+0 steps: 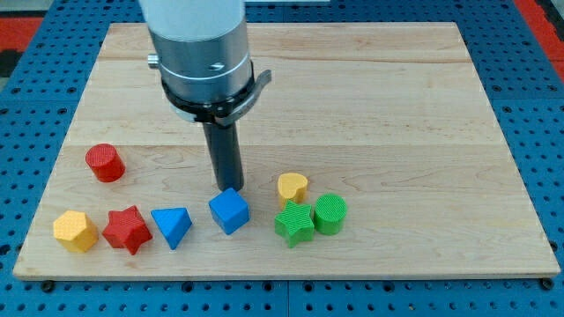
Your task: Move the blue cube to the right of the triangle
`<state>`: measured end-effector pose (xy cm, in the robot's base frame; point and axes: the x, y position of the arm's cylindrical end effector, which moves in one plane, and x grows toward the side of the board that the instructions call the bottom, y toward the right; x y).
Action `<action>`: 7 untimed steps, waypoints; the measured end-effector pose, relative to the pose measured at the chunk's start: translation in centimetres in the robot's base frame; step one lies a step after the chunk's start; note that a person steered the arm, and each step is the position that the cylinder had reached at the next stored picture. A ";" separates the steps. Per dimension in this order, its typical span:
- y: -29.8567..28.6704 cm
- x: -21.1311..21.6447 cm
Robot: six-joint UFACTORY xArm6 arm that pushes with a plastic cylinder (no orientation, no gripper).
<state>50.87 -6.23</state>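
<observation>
The blue cube (pixel 229 210) lies near the board's bottom edge, a little left of centre. The blue triangle (pixel 172 225) lies to its left with a small gap between them. My tip (pixel 226 187) stands just above the cube's top edge, touching or almost touching it. The dark rod rises from there to the arm's grey body at the view's top.
A red star (pixel 127 229) and a yellow hexagon (pixel 75 231) lie left of the triangle. A red cylinder (pixel 105 163) sits above them. Right of the cube are a yellow block (pixel 293 187), a green star (pixel 294 222) and a green cylinder (pixel 330 213). The wooden board (pixel 397 106) lies on a blue pegboard.
</observation>
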 end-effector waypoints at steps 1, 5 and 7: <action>0.6 0.0; 3.0 3.0; 3.0 6.6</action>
